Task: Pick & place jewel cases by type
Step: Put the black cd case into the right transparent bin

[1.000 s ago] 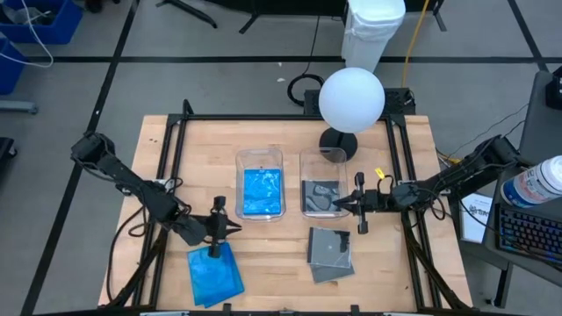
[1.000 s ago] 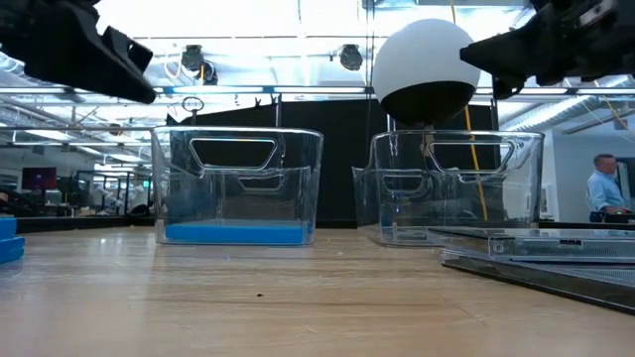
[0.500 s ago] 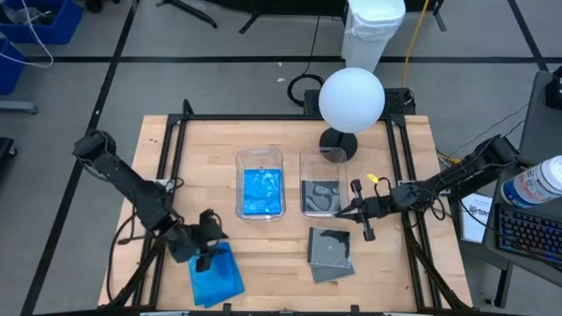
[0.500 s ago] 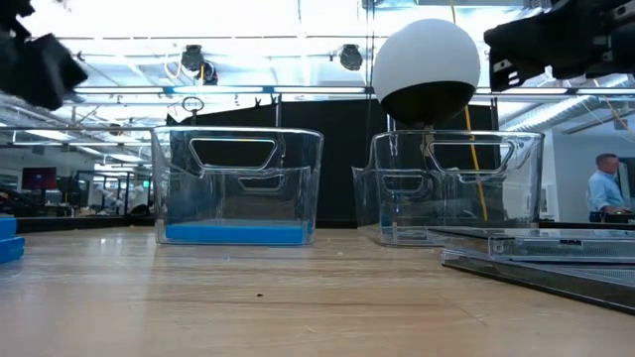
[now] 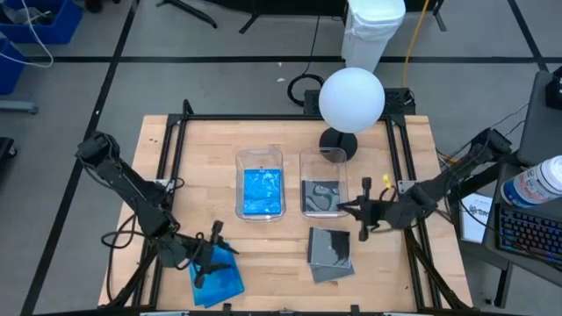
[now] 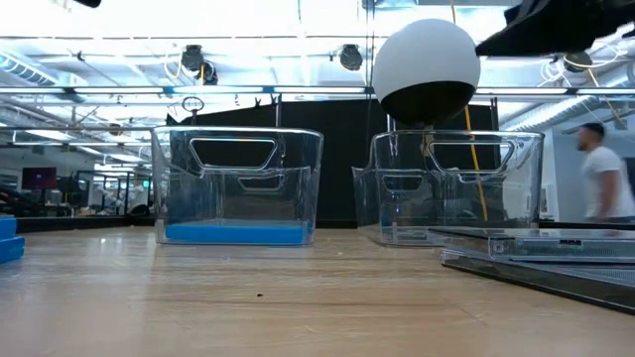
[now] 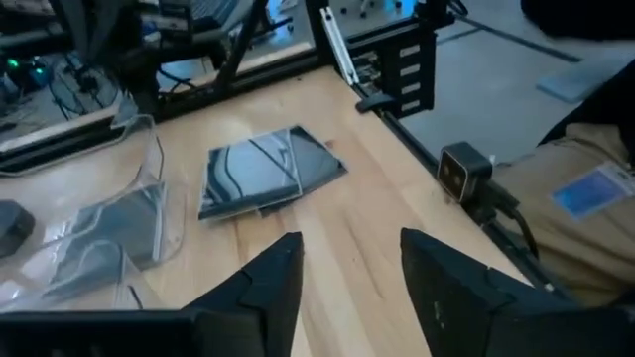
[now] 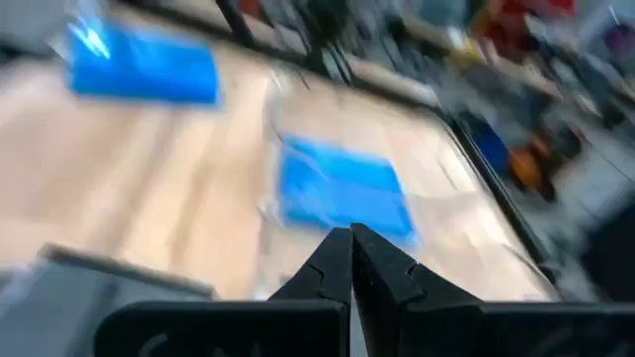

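A stack of blue jewel cases (image 5: 219,279) lies at the table's near left. My left gripper (image 5: 211,260) hovers above it, open and empty (image 7: 347,288). A stack of dark grey jewel cases (image 5: 331,253) lies at the near right, also seen ahead of the left fingers (image 7: 268,174). Another blue jewel case lies flat in the left clear tub (image 5: 261,191), and a dark one in the right tub (image 5: 321,195). My right gripper (image 5: 364,221) is shut and empty (image 8: 350,260), raised beside the right tub and above the grey stack's far right.
A white globe lamp (image 5: 351,99) on a dark foot stands behind the right tub. The black frame rails (image 5: 413,254) run along the table's sides. Bare wood lies between the two stacks and in front of the tubs (image 6: 298,297). A person (image 6: 600,183) walks in the room beyond.
My left gripper has gone toward the table's near edge, over the blue stack, and risen out of the low view. My right gripper has turned and drawn slightly toward the near edge, staying shut. The cases have not moved.
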Robot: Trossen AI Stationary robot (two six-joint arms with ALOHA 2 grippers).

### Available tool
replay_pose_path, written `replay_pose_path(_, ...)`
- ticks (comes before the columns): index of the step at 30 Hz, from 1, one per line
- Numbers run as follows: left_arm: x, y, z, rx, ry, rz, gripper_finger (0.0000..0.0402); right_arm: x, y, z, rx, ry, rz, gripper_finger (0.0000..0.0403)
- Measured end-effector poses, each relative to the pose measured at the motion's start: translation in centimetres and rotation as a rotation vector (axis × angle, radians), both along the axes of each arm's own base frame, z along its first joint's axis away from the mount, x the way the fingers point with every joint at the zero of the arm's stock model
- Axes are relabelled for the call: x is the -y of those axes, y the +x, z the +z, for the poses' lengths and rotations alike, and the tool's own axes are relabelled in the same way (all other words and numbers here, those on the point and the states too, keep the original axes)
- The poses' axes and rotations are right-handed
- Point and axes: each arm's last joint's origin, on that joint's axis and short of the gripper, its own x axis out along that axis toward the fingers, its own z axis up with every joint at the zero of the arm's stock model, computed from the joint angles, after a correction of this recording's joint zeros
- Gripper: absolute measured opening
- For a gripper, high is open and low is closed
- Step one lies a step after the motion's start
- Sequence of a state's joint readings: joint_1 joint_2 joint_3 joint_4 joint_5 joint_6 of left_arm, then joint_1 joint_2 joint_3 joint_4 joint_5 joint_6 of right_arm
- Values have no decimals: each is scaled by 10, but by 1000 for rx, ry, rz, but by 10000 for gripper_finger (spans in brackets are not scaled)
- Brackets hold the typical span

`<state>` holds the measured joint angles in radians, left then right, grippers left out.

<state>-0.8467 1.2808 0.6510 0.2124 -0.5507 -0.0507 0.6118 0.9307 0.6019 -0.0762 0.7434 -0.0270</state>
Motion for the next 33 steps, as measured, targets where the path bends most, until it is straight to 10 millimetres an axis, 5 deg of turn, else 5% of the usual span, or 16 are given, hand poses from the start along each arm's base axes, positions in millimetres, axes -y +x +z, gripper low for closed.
replay_pose_path(4,-2,0,-5,-45,-2,21,158,-11,-4,34,-150,132,-32,0)
replay_pose_path(9,-4,-2,-10,-83,45,19,149,-21,-8,39,-366,422,8,0)
replay_pose_path(15,-5,-2,-10,-89,54,20,147,-21,-12,17,-456,614,-78,14)
replay_pose_path(21,-3,6,-24,-134,68,25,147,-18,-18,-20,-565,788,-180,85)
replay_pose_path(27,5,28,-49,-119,149,-67,147,-15,-25,-51,-641,886,-206,173)
replay_pose_path(33,16,59,-64,-42,244,-172,146,-4,-32,-71,-612,899,-335,210)
